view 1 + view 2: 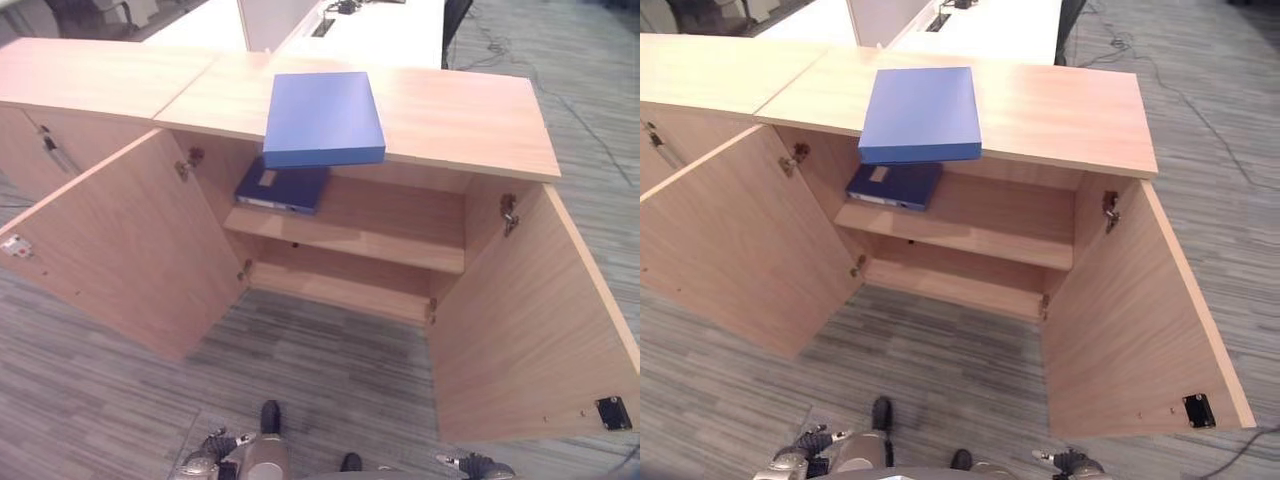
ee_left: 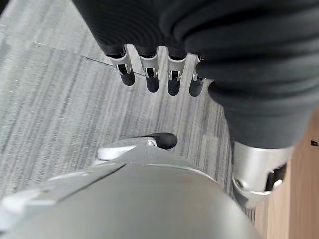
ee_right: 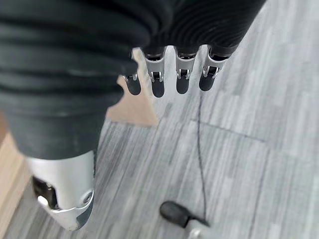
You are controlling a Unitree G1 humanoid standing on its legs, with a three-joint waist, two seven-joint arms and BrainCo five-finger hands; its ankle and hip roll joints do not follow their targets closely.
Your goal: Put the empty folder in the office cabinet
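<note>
Low light-wood office cabinet (image 1: 455,115) with a flat laminate top, both doors swung wide: left door (image 1: 120,250) angled out toward the camera, right door (image 1: 530,320) likewise, a small dark fitting near its lower outer corner. Flat bright-blue rectangular folder (image 1: 323,118) lying on the cabinet top, its near edge jutting out past the front lip above the opening. Inside, one wooden shelf (image 1: 370,240) across the middle, with a darker navy binder (image 1: 283,188) lying flat at its left end, pale label on the spine facing out; lower compartment beneath the shelf in shadow. Metal hinges visible on both inner side walls. Second matching wood cabinet (image 1: 70,75) joined at the left, doors closed. White desk surfaces (image 1: 380,30) beyond, with a grey partition between them. Grey striped carpet tiles (image 1: 330,380) across the floor, running in front of the cabinet and off to the right.

Left hand (image 2: 159,74) hanging low over the carpet, fingers straight and relaxed, holding nothing. Right hand (image 3: 169,74) the same, fingers straight and loose, pointing down at the carpet near a corner of wooden door, nothing in its grasp. Both hands well apart from the folder.
</note>
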